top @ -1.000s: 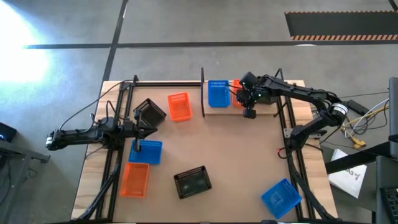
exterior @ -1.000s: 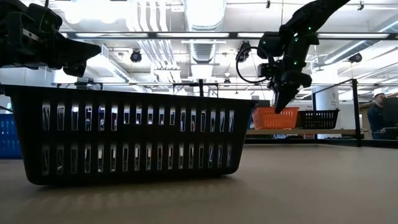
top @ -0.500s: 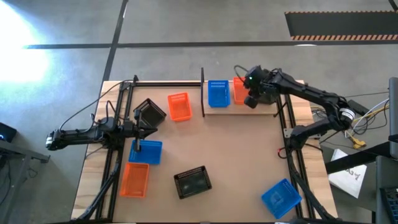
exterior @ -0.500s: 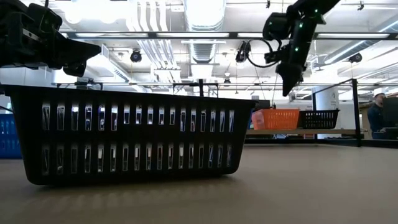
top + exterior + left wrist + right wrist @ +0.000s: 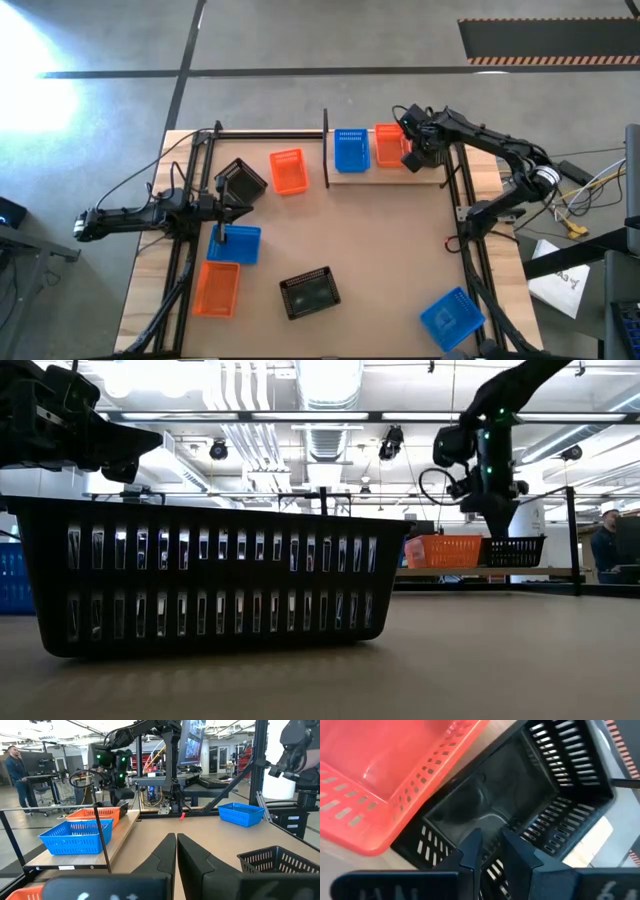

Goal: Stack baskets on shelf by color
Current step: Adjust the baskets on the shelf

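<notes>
1. Take the shelf point(image 5: 392, 174) as your landmark. On it sit a blue basket point(image 5: 351, 150) at the end nearest the table's middle, an orange basket point(image 5: 389, 146) just beside it in the middle slot, and a black basket point(image 5: 520, 805) in the far end slot, hidden under the arm in the high view.
2. Your right gripper point(image 5: 489, 851) hangs directly over that black basket, fingers only a narrow gap apart and holding nothing.
3. Risk: the fingertips point at the black basket's wall nearest the open table. If you descend here, you could catch the mesh or rim and drag or tip the basket off the shelf end.
4. Risk: the orange and black baskets touch, so a nudge to one will likely shift the other and spoil the colour slots.
5. Your left gripper point(image 5: 176, 851) waits well away from the shelf, pressed closed and empty, beside a tilted black basket point(image 5: 241, 181). Six baskets off the shelf remain unstacked.
6. Against a second ago: the right gripper was over the orange basket; it has since lifted and moved to the black basket at the shelf's far end, leaving the orange one uncovered. The left arm has not moved.
</notes>
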Motion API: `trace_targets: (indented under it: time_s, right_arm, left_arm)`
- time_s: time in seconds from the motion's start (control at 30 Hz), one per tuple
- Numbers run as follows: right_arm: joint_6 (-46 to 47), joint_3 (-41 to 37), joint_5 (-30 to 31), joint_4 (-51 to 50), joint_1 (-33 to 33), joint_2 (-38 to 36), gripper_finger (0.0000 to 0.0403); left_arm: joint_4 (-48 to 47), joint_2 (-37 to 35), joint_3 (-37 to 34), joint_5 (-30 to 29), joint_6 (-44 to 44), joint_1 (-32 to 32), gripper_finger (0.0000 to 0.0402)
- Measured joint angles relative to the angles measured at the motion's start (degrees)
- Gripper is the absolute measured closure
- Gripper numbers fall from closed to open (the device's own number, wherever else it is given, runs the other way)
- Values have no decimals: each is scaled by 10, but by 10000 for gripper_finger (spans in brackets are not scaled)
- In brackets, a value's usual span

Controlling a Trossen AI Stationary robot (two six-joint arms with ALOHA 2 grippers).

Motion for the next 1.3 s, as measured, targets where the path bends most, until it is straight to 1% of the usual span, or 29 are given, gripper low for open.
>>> trace_targets:
  time_s: [0.07, 0.23, 0.3, 0.57, 0.7, 0.87, 1.0, 1.07, 1.2, 1.3]
  right_arm:
    - [-17, 0, -7, 0, -1, 9, 350]
    - [-64, 0, -82, -1, 0, 20, 361]
    - [-67, -1, -97, -6, 0, 20, 365]
    - [-82, -1, -102, -79, 0, 7, 371]
    - [-83, -1, -102, -72, 1, -4, 371]
    - [-73, -1, -96, -29, 6, -30, 371]
    - [-45, -1, -50, 20, 8, -54, 372]
    - [-42, -1, -43, 40, 8, -65, 372]
    - [-41, -1, -51, 96, 15, -78, 371]
    - [-41, -5, -113, 143, 16, -76, 372]
  left_arm:
    - [0, 0, 0, 0, 0, 0, 402]
    - [0, 0, 0, 0, 0, 0, 402]
    - [0, 0, 0, 0, 0, 0, 402]
    - [0, 0, 0, 0, 0, 0, 402]
    - [0, 0, 0, 0, 0, 0, 402]
    - [0, 0, 0, 0, 0, 0, 402]
    - [0, 0, 0, 0, 0, 0, 402]
    - [0, 0, 0, 0, 0, 0, 402]
    - [0, 0, 0, 0, 0, 0, 402]
    - [0, 0, 0, 0, 0, 0, 402]
